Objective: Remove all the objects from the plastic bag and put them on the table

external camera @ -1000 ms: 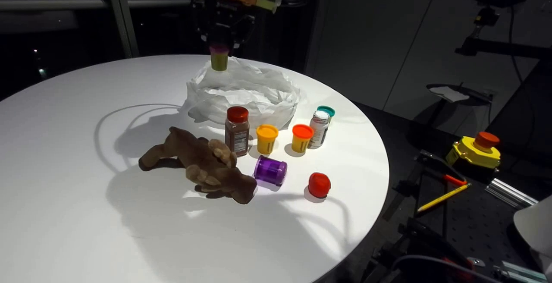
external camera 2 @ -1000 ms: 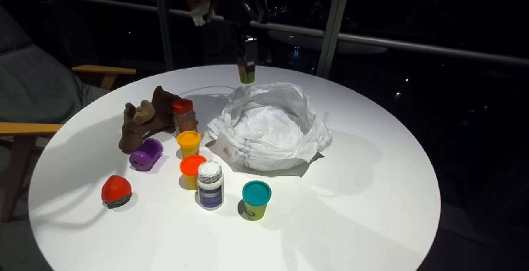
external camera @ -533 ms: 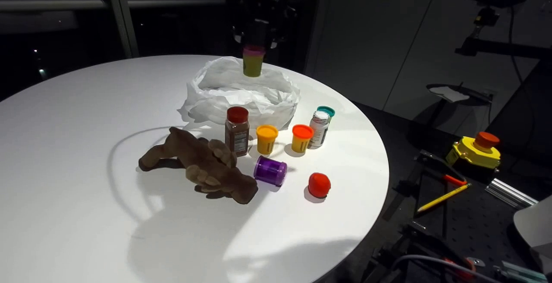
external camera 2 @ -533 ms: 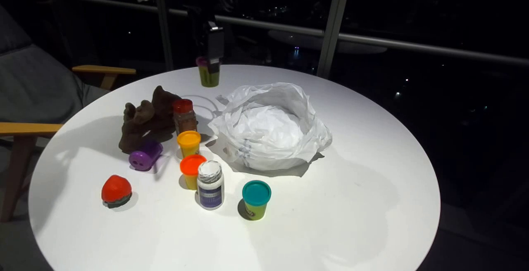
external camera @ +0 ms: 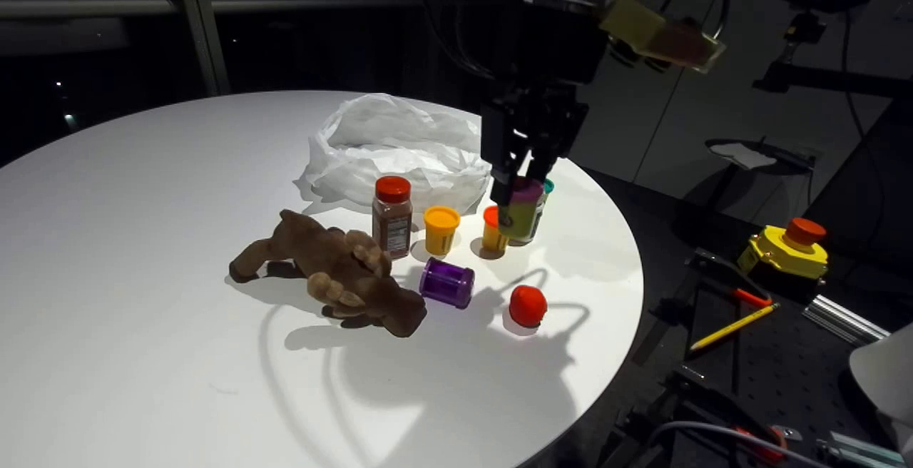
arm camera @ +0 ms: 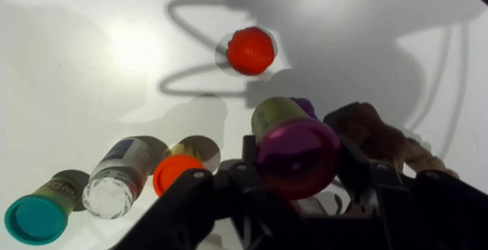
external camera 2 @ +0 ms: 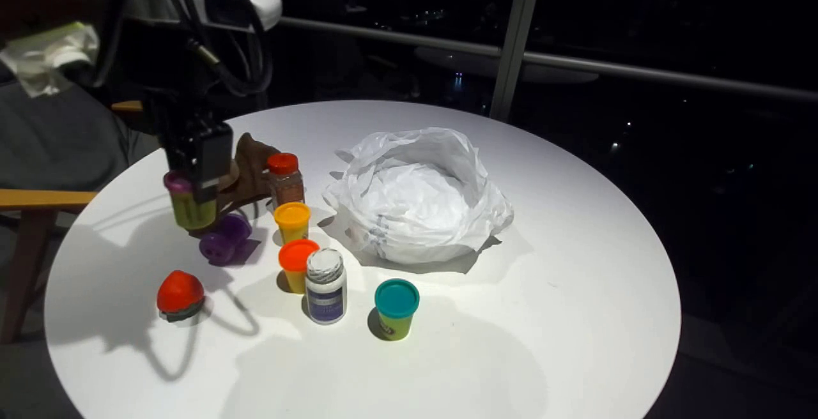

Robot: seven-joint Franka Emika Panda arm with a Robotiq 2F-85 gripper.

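My gripper (external camera: 523, 184) is shut on a green tub with a magenta lid (external camera: 519, 218) and holds it upright above the table. In an exterior view it hangs by the purple cylinder (external camera 2: 220, 246) and brown plush toy (external camera 2: 252, 167). In the wrist view the fingers clasp the lid (arm camera: 299, 158) from both sides. The white plastic bag (external camera 2: 415, 214) lies open; only crumpled film shows inside. On the table stand a red-capped jar (external camera: 392, 218), a yellow-lidded tub (external camera: 441, 229), an orange-lidded tub (external camera 2: 297, 266), a white bottle (external camera 2: 326, 294) and a teal-lidded tub (external camera 2: 396, 310).
A red ball-like object (external camera: 528, 305) lies near the edge of the round white table (external camera: 143, 368), close to the held tub. A chair (external camera 2: 57, 131) stands beside the table. An emergency stop button (external camera: 802, 232) sits on a side bench.
The gripper has carried the magenta-lidded tub from behind the bag, across and lower, to above the table near the purple cylinder and red object. The bag and the objects on the table stay put.
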